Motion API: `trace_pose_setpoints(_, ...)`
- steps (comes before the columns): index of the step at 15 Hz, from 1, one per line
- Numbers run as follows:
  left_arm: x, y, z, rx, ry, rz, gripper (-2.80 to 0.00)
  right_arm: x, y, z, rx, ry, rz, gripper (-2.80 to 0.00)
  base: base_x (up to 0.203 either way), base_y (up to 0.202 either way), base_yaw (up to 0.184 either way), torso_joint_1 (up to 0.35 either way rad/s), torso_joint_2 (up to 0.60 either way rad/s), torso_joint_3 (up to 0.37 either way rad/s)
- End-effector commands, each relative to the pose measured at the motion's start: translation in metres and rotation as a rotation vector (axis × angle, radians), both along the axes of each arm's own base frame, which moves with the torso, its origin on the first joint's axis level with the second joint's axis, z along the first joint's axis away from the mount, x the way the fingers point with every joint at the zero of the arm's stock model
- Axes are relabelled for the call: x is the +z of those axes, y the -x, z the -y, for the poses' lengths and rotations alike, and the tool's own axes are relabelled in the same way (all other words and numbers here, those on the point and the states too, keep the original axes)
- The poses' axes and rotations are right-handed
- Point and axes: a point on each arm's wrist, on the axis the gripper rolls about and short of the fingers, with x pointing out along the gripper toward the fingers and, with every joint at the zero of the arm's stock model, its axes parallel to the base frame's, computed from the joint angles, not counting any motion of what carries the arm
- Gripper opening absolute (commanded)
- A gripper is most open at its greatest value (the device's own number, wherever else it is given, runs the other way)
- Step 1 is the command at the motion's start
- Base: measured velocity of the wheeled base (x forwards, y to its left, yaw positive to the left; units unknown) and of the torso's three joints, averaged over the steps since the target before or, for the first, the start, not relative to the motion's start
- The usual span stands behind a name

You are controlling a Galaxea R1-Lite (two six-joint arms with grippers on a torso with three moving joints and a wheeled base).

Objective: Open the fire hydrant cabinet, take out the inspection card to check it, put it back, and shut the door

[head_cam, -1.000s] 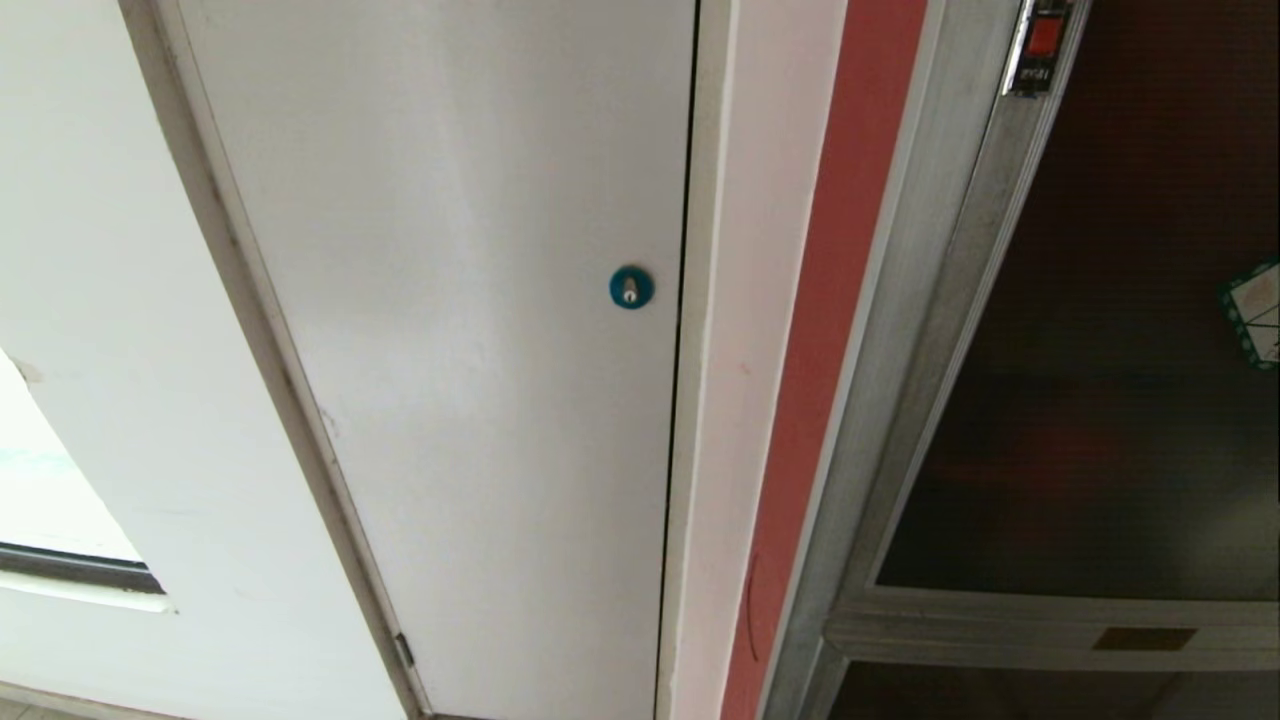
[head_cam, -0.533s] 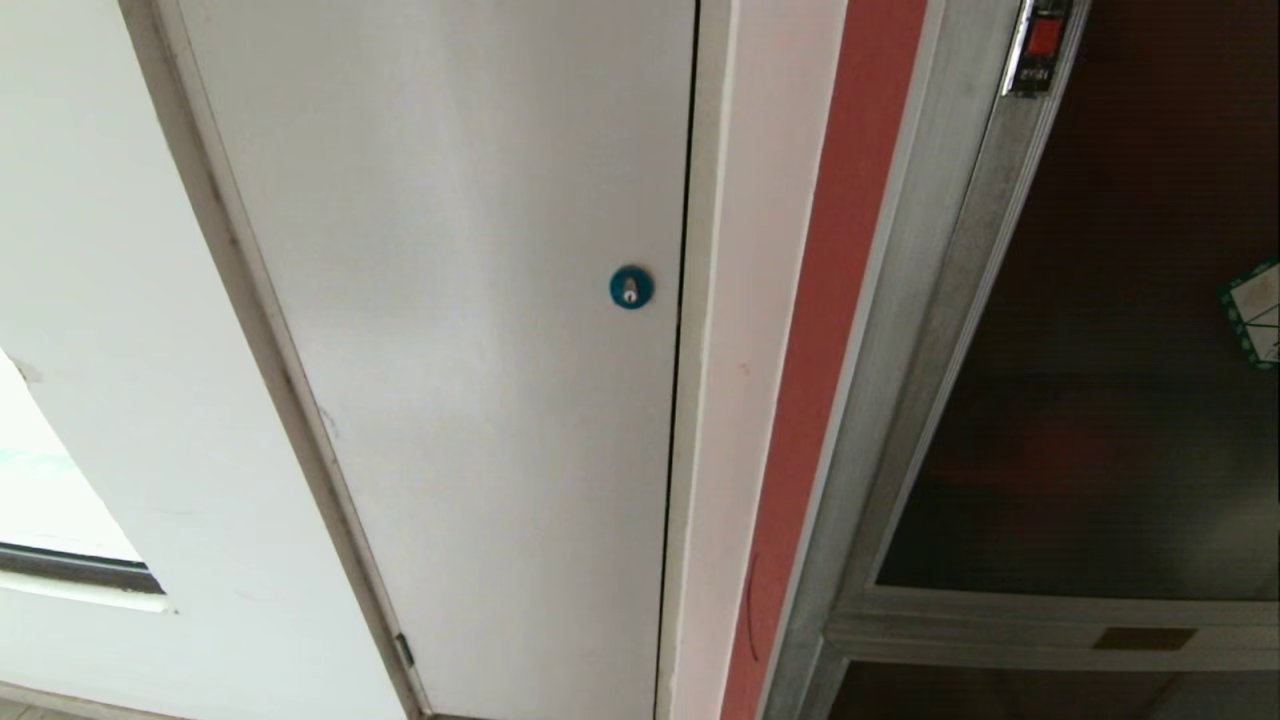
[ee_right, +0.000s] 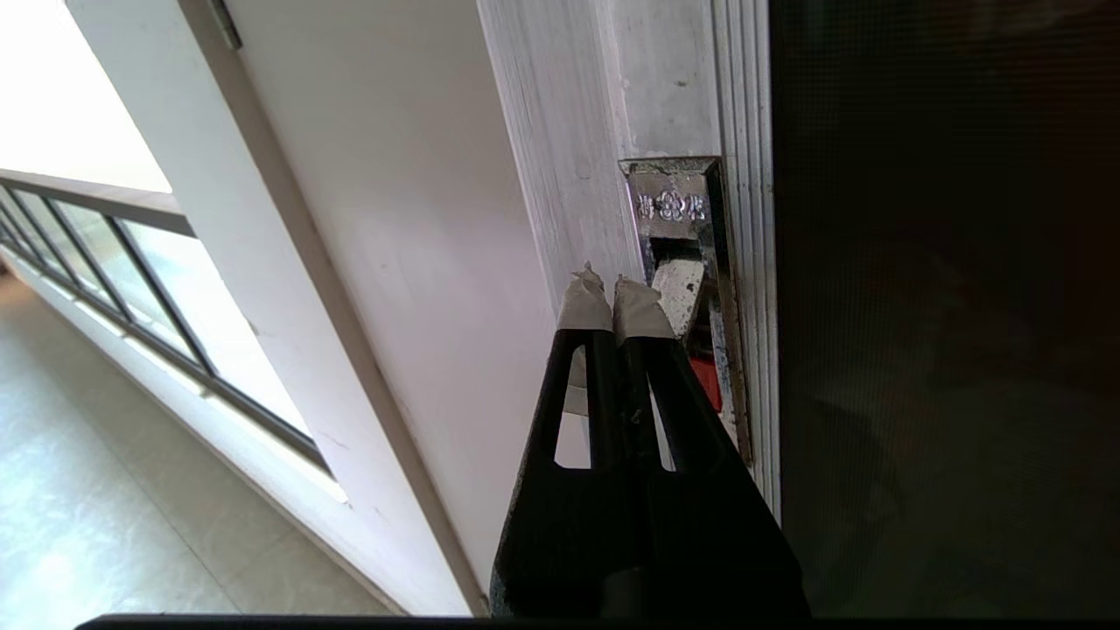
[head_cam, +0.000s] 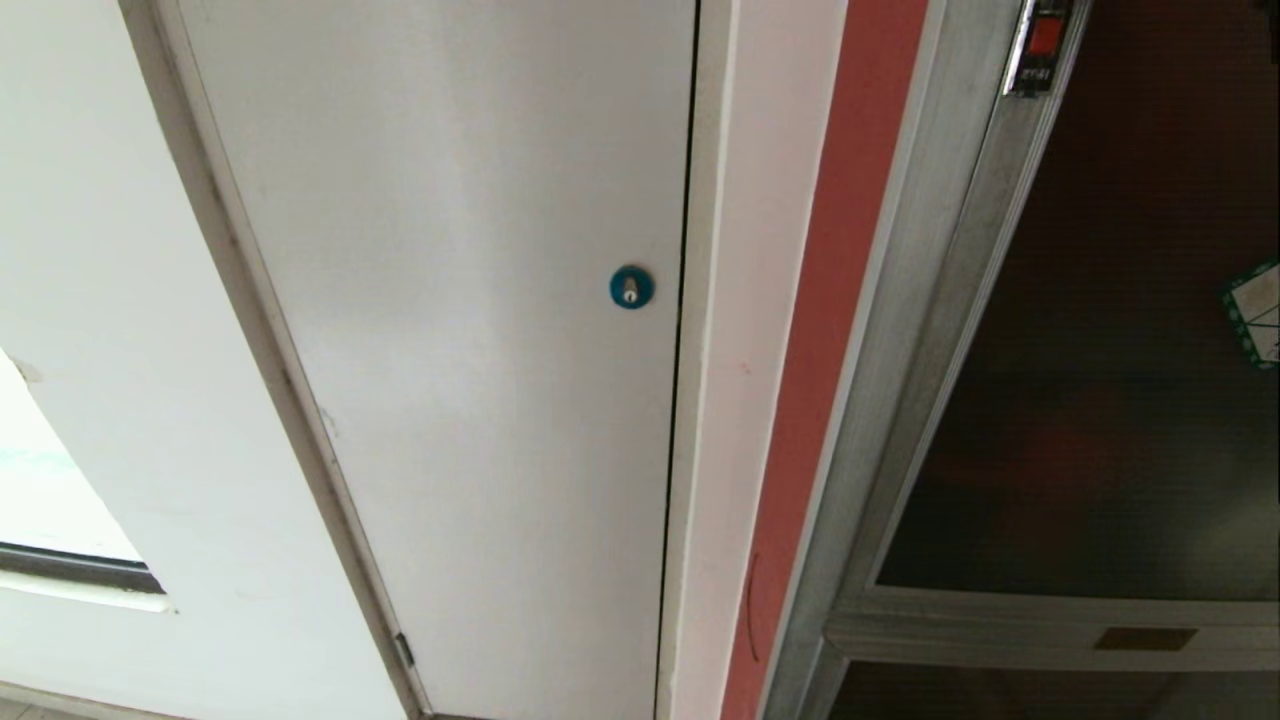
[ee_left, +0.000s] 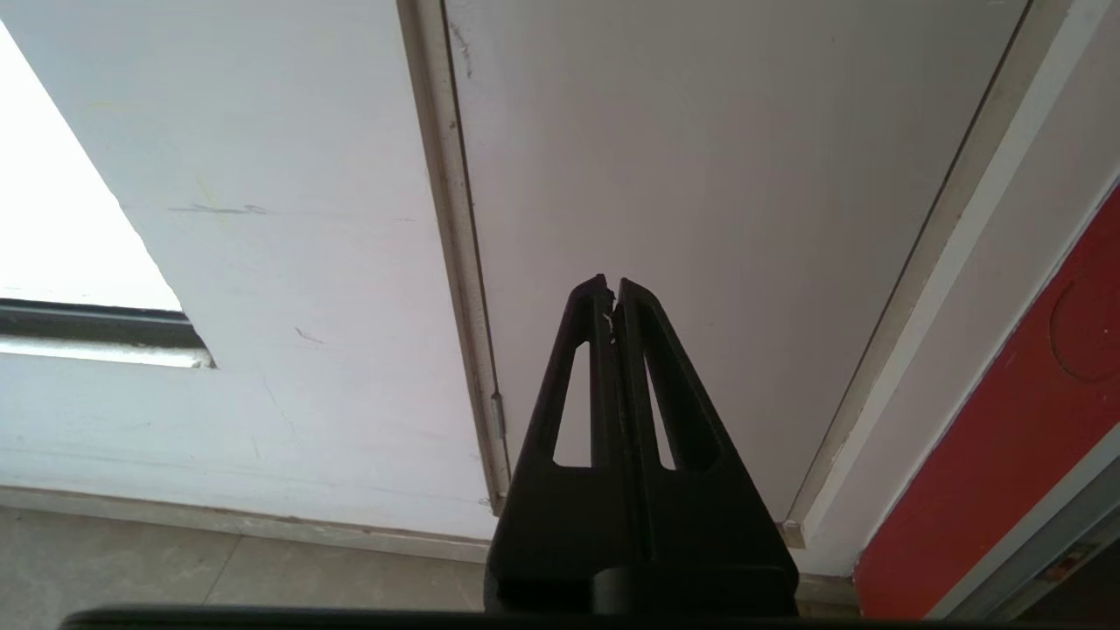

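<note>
- Approaching the latch: right gripper, fingers pressed together and holding nothing, has its taped tips just beside the small red latch set in the silver frame, centre of the right wrist view. Contact cannot be confirmed.
- The door, dark tinted glass in an aluminium frame, fills the right side of the head view; the red latch sits at its upper left corner, a green-bordered sticker at the right edge. Door looks shut.
- The fire hydrant cabinet shows only as frame and dim red glow behind the glass; contents unreadable, inspection card not seen.
- Handling judgement: door likely stiff and fairly heavy, glass fragile; best worked at the latch and metal frame edge, never the pane. Latch recess is narrow, tips may slip off smooth metal.
- Left gripper, fingers together and empty, idles before the plain white panel with blue round lock.
</note>
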Motion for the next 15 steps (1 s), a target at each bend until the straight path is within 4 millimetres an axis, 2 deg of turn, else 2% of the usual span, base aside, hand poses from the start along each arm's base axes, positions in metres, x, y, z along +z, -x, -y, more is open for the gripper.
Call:
trace_pose_setpoints(1, 0.000, 0.000, 0.000, 0.001, 0.000, -0.001, -2.80, -0.001, -0.005, -0.002, 0.002, 0.002, -0.007, -2.80, 0.000, 0.000, 0.000, 0.000, 0.00, 0.000)
trace_pose_setpoints(10, 0.000, 0.000, 0.000, 0.001, 0.000, 0.000, -2.80, -0.002, -0.016, -0.004, -0.036, -0.003, -0.019, -2.80, 0.000, 0.000, 0.000, 0.000, 0.00, 0.000)
trace_pose_setpoints(15, 0.000, 0.000, 0.000, 0.001, 0.000, -0.001, -2.80, -0.010, -0.023, -0.005, -0.062, 0.004, -0.053, -2.80, 0.000, 0.000, 0.000, 0.000, 0.00, 0.000)
